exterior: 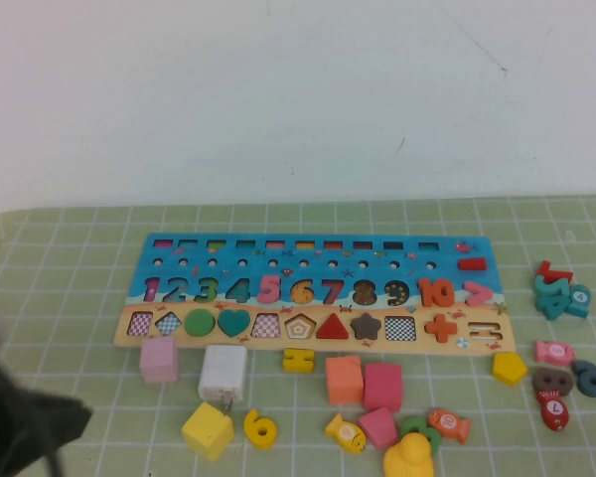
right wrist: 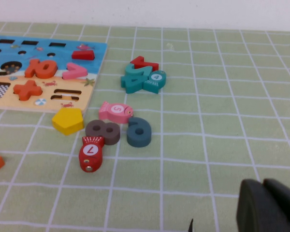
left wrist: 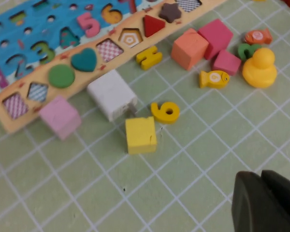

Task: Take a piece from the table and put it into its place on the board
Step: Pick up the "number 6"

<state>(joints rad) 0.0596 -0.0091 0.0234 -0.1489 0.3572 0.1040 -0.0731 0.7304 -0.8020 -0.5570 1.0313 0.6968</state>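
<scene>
The piece [exterior: 260, 428] — the little yellow wooden "6" — is lying flat on the desk [exterior: 79, 258], near the front edge, just beside the yellow cube [exterior: 208, 429] and a bit in front of the white block [exterior: 223, 372]. It's well clear of the board [exterior: 318, 260], which sits further back with its row of numerals.

My guess on handling: light, stiff, not fragile, painted smooth so probably a touch slippery. Being so flat is the annoying part — there's barely any edge to pinch. I'd go for the round body of the 6 across its outer edges, coming straight down from above (the cube sits close on one side, so the fingers need to line up so they don't bump it). The loop's hole is there too, but it looks small for a fingertip.

The left gripper [left wrist: 268, 203] hangs fairly high at the desk's near-left corner, above bare green mat, jaws pressed together and holding nothing, the 6 out ahead of it. The right gripper [right wrist: 270, 205] is over on the right side, above empty mat near the loose pile of fish and number pieces; its fingers look closed together, empty too.
</scene>
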